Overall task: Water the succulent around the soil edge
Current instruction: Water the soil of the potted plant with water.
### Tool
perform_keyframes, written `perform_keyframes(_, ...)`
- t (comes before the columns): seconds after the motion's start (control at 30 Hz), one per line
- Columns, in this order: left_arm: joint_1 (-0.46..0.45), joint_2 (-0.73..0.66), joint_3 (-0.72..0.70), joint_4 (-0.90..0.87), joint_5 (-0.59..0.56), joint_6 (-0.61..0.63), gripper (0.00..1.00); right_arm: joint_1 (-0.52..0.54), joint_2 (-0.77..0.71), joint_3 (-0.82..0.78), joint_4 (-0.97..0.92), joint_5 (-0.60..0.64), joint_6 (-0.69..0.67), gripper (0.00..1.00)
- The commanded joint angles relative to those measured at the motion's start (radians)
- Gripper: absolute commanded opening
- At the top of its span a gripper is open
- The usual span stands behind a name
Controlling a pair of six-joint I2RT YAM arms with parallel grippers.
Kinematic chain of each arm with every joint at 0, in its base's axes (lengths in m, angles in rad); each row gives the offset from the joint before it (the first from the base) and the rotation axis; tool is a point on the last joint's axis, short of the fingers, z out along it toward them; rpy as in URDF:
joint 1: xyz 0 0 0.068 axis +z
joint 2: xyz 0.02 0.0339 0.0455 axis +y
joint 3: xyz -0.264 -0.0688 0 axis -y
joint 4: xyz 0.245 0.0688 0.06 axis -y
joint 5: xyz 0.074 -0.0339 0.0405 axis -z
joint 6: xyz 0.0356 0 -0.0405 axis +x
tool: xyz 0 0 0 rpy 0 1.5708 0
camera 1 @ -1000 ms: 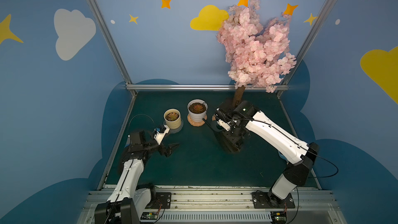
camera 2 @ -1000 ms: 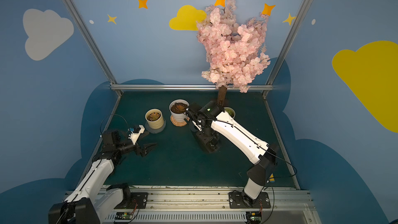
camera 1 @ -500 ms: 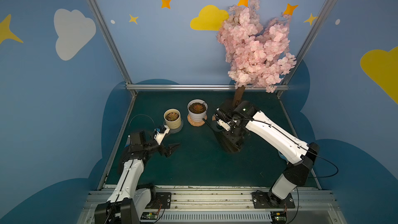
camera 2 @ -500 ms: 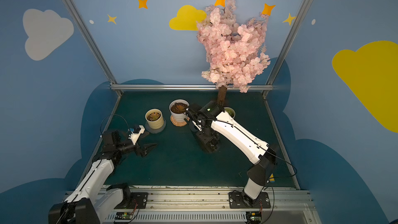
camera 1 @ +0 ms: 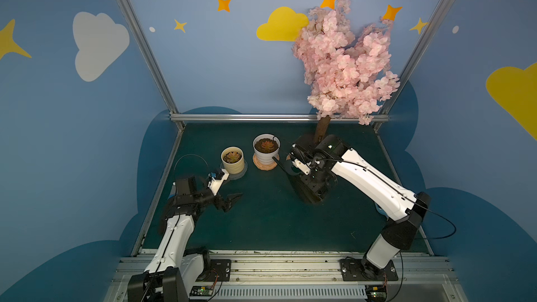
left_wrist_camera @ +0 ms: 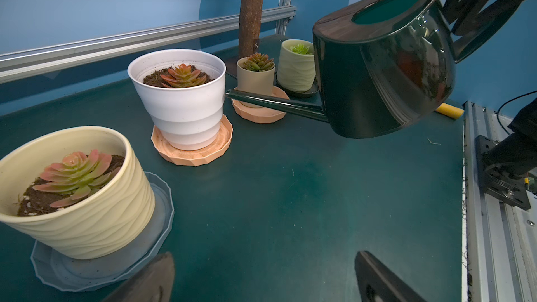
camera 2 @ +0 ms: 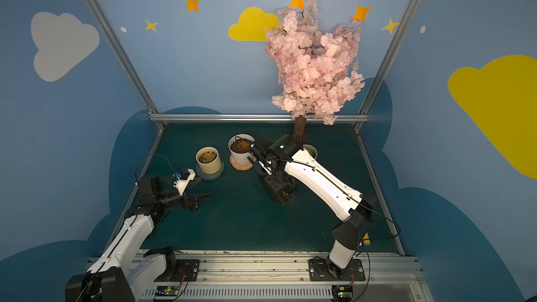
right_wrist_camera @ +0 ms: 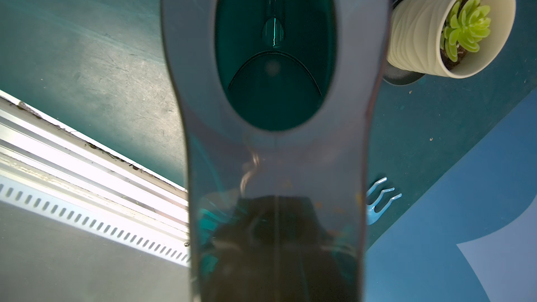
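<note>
Nothing has visibly moved since a second ago: the right tool [left_wrist_camera: 470,1] stays pressed together on the handle of the dark green watering can [left_wrist_camera: 383,82], which tilts toward the white pot [left_wrist_camera: 180,106]. Its spout tip sits just beside that pot's wall, below the rim, short of the soil around the succulent [left_wrist_camera: 181,76]. Farther out, the left tool [camera 1: 229,200] hovers spread above the counter [camera 1: 261,228], near the cream pot [camera 1: 232,162].

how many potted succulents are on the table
4: cream pot nearest the left arm; white pot by the spout; small beige pot and pale green pot near the trunk. The watering can may hide more.
</note>
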Motion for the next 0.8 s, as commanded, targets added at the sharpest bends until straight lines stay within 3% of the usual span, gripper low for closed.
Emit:
perform_keyframes(0.0,-0.003,-0.008,-0.005,-0.016,0.008,0.016,1.0,0.002,-0.003,0.016,0.007,0.014,-0.004,0.0)
perform_keyframes(0.77,-0.008,-0.003,-0.003,-0.019,-0.003,0.013,1.0,-0.001,-0.11,-0.124,0.157,0.012,-0.011,0.0)
